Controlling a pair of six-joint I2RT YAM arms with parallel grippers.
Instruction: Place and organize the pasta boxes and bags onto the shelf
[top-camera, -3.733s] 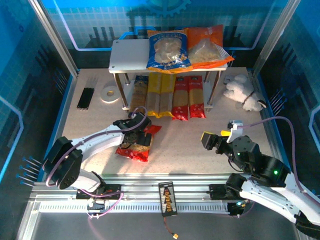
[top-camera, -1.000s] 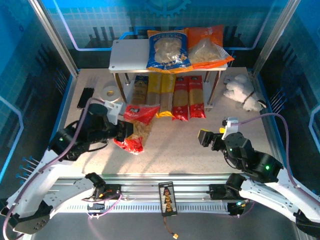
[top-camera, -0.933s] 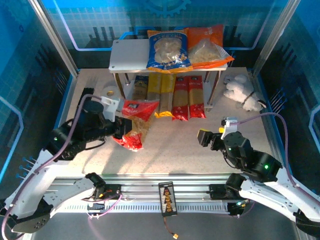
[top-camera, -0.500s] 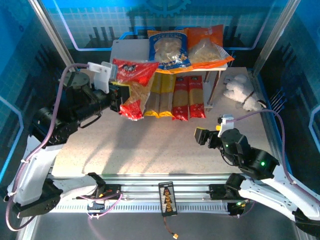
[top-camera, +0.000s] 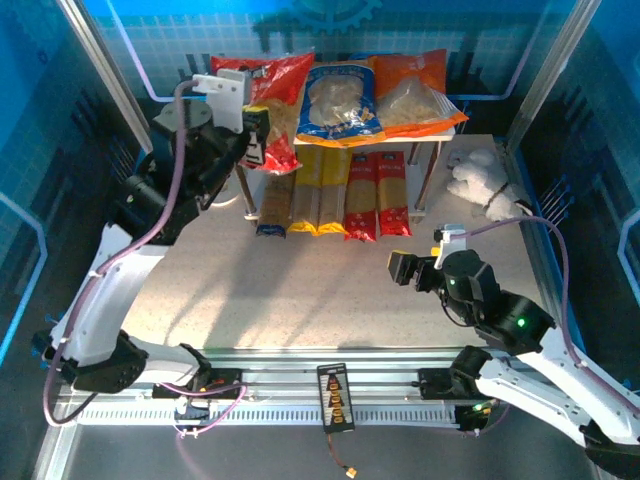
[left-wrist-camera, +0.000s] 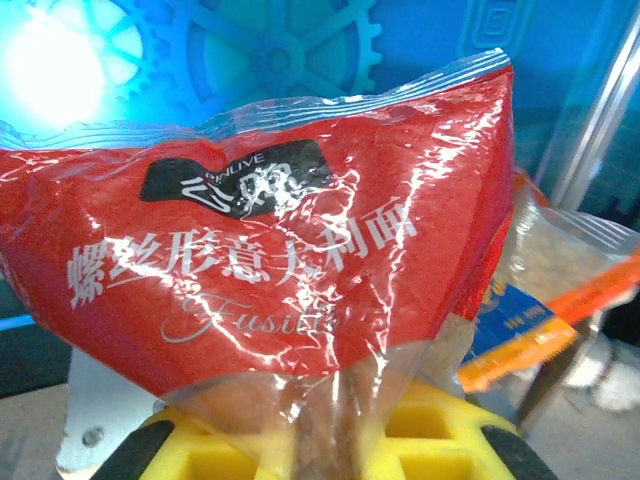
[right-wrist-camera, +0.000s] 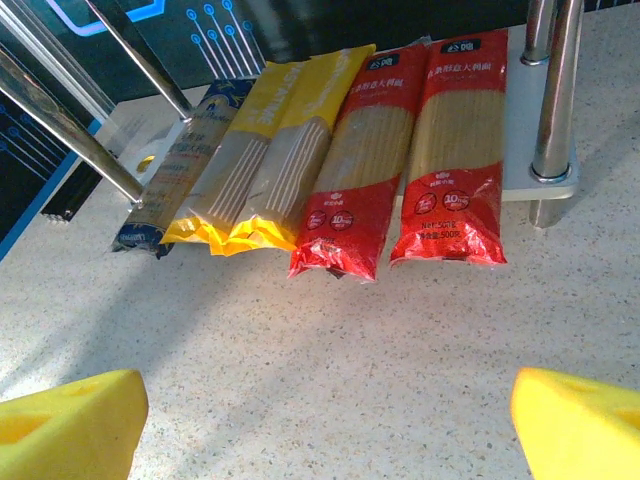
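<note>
One crinkly red plastic pasta bag (top-camera: 275, 85), gripped by left pincer (top-camera: 255, 138), hangs at white two-tier shelf (top-camera: 420, 138) for placing; right pincer (top-camera: 415, 268) open.

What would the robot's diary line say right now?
left tool: shut on red bag, held at shelf top | right tool: open, empty

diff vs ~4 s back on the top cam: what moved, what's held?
The left gripper, shut on the red plastic pasta bag, lifted it off the table and carried it back to the left end of the white two-tier shelf, at top-board level beside the blue pasta bag. The open right gripper edged slightly left. The blue one, the orange pasta bag and the five long spaghetti packs below stayed put.
</note>
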